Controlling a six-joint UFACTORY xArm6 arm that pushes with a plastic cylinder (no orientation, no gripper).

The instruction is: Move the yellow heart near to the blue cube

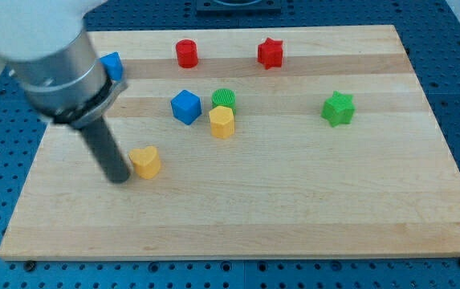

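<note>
One yellow heart (145, 161) just right of my tip (120, 178), seemingly touching; blue cube (185, 107) farther up-right.

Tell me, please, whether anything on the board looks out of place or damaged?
Nothing stands out. All blocks sit flat and whole on the board; my tip rests just left of the yellow heart.

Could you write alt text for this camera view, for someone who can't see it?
My tip rests on a wooden board, just to the view's left of a yellow heart. A blue cube sits up and to the view's right, beside a green block and a yellow block.
</note>
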